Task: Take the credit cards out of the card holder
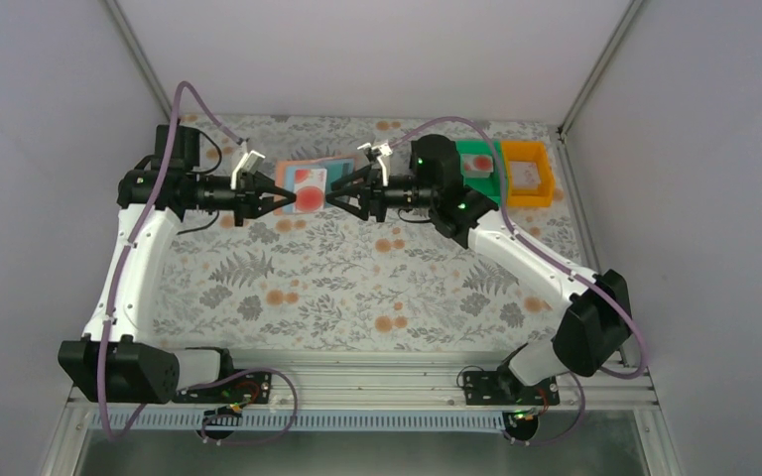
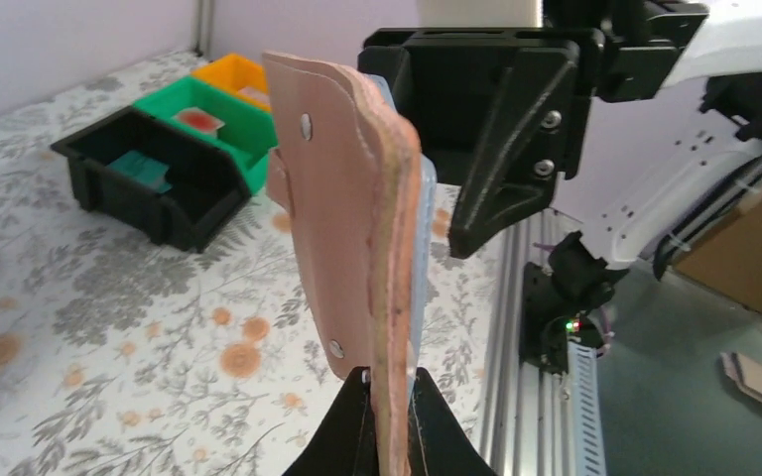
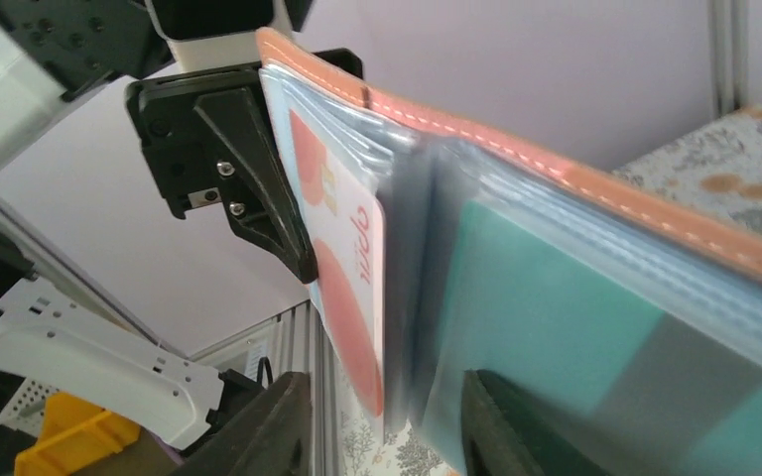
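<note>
Over the worktop's (image 1: 357, 297) far half, the left gripper (image 1: 285, 201) is clamping the card holder (image 1: 310, 175). The right gripper (image 1: 336, 201) is straddling a credit card (image 3: 349, 268), jaws apart, and is probably needing to pinch and pull next.

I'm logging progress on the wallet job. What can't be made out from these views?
Cards left in the card holder: sleeves overlap and blur in the right wrist view; too small from the top.
Whether the right tool grips the white card: sleeves fill the gap between its fingers.
Black bin: hidden behind the right arm in the top view.
</note>
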`<state>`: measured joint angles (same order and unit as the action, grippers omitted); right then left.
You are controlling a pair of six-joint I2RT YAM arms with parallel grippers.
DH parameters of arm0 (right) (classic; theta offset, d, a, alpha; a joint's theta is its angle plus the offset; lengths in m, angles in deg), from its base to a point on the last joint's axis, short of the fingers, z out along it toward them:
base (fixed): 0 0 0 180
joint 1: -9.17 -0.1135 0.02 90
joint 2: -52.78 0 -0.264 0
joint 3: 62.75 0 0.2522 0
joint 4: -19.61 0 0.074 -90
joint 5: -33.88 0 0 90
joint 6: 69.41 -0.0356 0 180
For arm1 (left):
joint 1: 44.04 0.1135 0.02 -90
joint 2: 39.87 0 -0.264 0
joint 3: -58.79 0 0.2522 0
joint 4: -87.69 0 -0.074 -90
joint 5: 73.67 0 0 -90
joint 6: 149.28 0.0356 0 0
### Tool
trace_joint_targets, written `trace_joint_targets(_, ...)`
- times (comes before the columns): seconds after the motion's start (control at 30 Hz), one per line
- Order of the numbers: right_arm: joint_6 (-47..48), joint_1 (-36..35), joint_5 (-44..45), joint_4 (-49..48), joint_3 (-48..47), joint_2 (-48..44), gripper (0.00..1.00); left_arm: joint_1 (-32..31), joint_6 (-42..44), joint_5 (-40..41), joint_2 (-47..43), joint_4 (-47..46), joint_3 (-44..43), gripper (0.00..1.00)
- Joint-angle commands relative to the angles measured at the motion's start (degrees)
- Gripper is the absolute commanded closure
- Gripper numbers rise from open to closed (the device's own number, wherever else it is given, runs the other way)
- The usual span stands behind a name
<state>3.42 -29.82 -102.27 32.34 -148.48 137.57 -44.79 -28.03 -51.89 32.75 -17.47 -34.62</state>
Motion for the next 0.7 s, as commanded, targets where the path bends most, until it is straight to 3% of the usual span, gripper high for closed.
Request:
trace_joint_targets(0.0,-1.00,-0.79,-4.08,-4.39,-1.09,0.02,0.63,0.23,3.59,-8.64,-1.35,1.68,-0.91,0.98)
trace_joint_targets(0.3,0.97,-2.06,-8.62,-3.86,-2.59,0.96,0.95,0.30,5.22,-9.86,-1.52,2.89,-0.43,0.98)
trace_joint_targets(0.43,3.49,-1.98,-7.66,-1.46,-2.54,-0.19,0.96,0.47,5.80,-10.00,-1.46,3.35,-0.15,0.97)
trace_joint_targets(0.53,5.39,-1.80,-7.49,1.81,-3.43,-0.18,0.96,0.58,5.92,-9.85,-1.47,3.27,0.29,0.84)
trace_joint_targets(0.67,8.84,-1.80,-7.42,7.37,-6.43,0.34,0.96,0.65,6.36,-9.64,-1.51,3.42,0.48,0.81)
